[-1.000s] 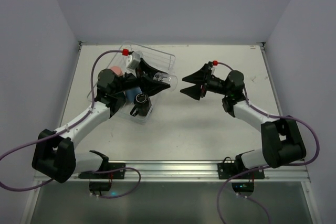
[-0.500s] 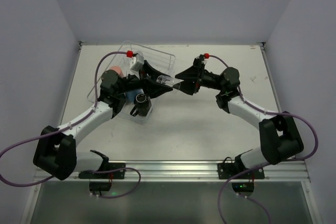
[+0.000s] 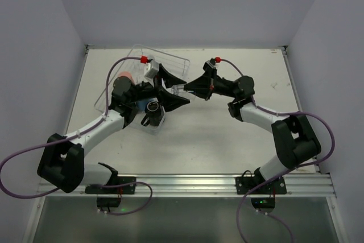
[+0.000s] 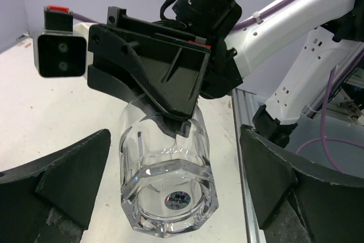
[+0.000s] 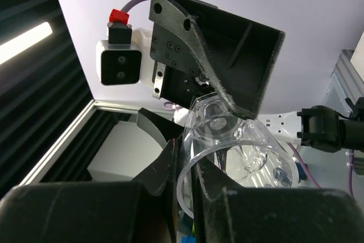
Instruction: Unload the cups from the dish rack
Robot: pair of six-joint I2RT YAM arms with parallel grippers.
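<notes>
White tabletop [image 3: 222,140] lies beneath both arms, and above it, just beside the right end of the dish rack [image 3: 177,61], a clear glass [image 4: 168,180] is held in the air, tipped on its side. Its thick base is turned towards the left arm and its mouth towards the right arm. A swap of hold has just been made. A moment ago the glass was clamped by the left gripper [image 3: 182,90] while the right gripper [image 4: 174,124] was brought in with its fingers spread. Now the rim is pinched by the right gripper, one finger inside the mouth and one outside, so that the wall of the glass is pressed between them. The left gripper is spread wide, and its fingers [image 4: 62,186] are set on either side of the glass, apart from it. The handover is therefore judged complete: the glass is out of the rack and can be carried off by the right arm, and the left arm is freed for another cup. A pink tumbler [image 3: 125,77], a blue tumbler [image 3: 139,104] and a black mug [image 3: 152,110] are seen in the rack, under the left arm.
</notes>
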